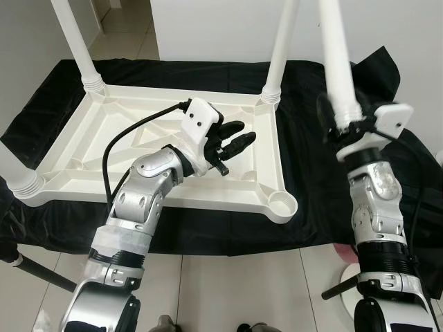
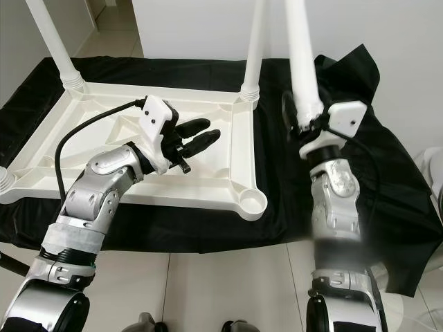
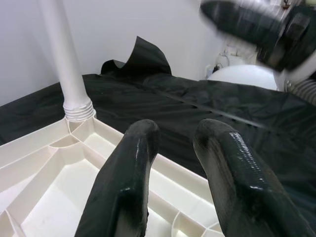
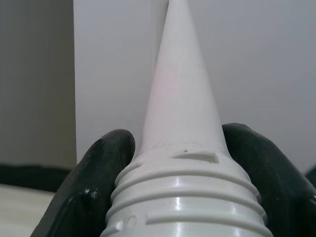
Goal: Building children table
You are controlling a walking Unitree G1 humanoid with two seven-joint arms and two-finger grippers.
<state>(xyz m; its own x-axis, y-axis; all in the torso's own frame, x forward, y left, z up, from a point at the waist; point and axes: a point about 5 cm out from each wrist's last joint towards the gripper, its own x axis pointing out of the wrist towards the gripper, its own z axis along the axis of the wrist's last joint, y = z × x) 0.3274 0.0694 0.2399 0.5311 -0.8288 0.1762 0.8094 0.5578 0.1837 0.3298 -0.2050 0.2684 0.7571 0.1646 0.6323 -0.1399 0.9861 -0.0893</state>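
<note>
A white plastic table top (image 1: 104, 149) lies upside down on a black cloth. White legs stand in its far-left (image 1: 76, 38), far-right (image 1: 280, 48) and near-left (image 1: 10, 166) corners. The near-right corner socket (image 1: 280, 204) holds no leg. My left gripper (image 1: 235, 142) hovers open over the right part of the underside with nothing between its fingers (image 3: 133, 163). To the right of the table, over the cloth, my right gripper (image 1: 344, 128) is shut on the threaded end of a fourth white leg (image 4: 182, 123), which it holds upright.
The black cloth (image 1: 311, 173) covers a low surface and hangs over its front edge. In front lies a light tiled floor (image 1: 228, 290). A white wall stands behind. A black rod (image 1: 41, 271) lies low at the left, and a pink item (image 1: 342, 252) sits by my right arm.
</note>
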